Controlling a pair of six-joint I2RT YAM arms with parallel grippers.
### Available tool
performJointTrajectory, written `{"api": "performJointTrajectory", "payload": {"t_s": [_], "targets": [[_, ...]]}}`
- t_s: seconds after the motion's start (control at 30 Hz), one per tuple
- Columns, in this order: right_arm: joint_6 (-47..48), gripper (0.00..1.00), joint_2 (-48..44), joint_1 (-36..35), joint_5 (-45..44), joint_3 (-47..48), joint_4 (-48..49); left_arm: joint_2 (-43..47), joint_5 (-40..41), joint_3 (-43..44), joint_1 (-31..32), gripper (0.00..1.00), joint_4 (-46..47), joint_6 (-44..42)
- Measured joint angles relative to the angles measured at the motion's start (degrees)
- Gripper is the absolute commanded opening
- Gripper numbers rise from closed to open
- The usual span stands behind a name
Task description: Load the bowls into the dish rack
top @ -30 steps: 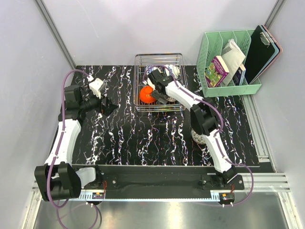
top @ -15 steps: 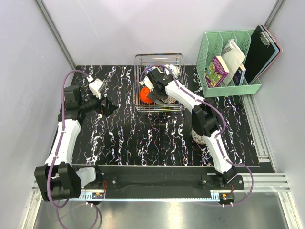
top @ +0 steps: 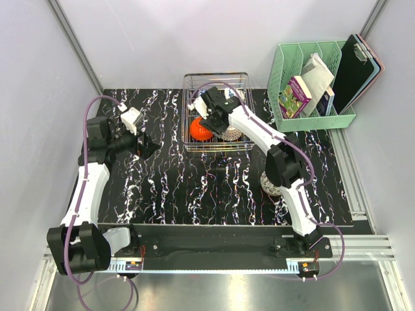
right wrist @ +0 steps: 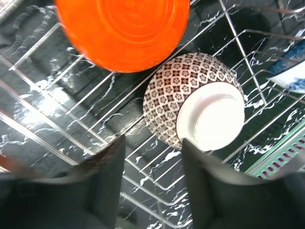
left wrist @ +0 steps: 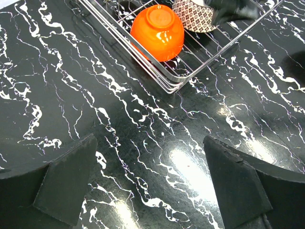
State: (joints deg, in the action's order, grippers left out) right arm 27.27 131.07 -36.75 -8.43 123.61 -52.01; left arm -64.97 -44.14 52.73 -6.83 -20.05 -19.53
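Note:
The dish rack [top: 217, 79] stands at the back middle of the table. A glossy orange bowl [top: 200, 128] [right wrist: 124, 28] [left wrist: 159, 31] lies upside down in it, and a net-patterned bowl [top: 228, 134] [right wrist: 164, 95] lies upside down beside it. A blue-and-white bowl [right wrist: 291, 76] shows at the rack's edge. My right gripper [top: 211, 118] [right wrist: 152, 152] hovers over the rack wires with its jaws apart and nothing between them. Another net-patterned bowl [top: 272, 184] sits on the table, partly under the right forearm. My left gripper [top: 144, 144] [left wrist: 150, 181] is open above bare table, left of the rack.
A mint-green organiser [top: 314, 120] with books stands at the back right, with a dark clipboard [top: 356, 65] leaning beside it. Walls close in the table on the left, back and right. The rack's front rim [left wrist: 167, 81] lies just ahead of my left gripper.
My right gripper has risen a little over the front of the rack. The net-patterned bowl now shows lying free beside the orange one. The jaws have narrowed. The left arm is still.

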Motion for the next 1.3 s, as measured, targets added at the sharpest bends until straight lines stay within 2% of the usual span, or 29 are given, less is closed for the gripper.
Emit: {"api": "performJointTrajectory", "payload": {"t_s": [0.03,0.07,0.2,0.43,0.73,1.07,1.3], "targets": [[-0.28,0.35,-0.5,0.0,0.76,0.13,-0.31,0.0,-0.11,0.0,0.0,0.99,0.0,0.0],[-0.68,0.3,-0.96,0.0,1.49,0.15,-0.35,0.0,-0.17,0.0,0.0,0.99,-0.02,0.0],[-1.66,0.2,-1.49,0.0,3.78,0.11,-0.44,0.0,-0.31,0.0,-0.02,0.99,0.0,0.02],[-2.1,0.17,-0.72,0.0,6.12,-0.07,-0.96,0.09,-0.39,0.0,-0.07,0.99,-0.02,-0.02],[-2.08,0.1,6.08,0.92,4.13,2.05,-0.85,1.68,-0.39,-0.02,-0.31,0.99,-0.04,-0.55],[-0.81,0.07,6.75,2.51,-7.76,-1.79,7.19,1.88,-0.48,-1.14,-0.61,0.99,-0.68,-1.09],[0.09,0.06,6.75,2.56,-11.1,-2.75,9.75,1.9,-0.57,-1.38,-0.68,0.99,-0.83,-1.27]]}}
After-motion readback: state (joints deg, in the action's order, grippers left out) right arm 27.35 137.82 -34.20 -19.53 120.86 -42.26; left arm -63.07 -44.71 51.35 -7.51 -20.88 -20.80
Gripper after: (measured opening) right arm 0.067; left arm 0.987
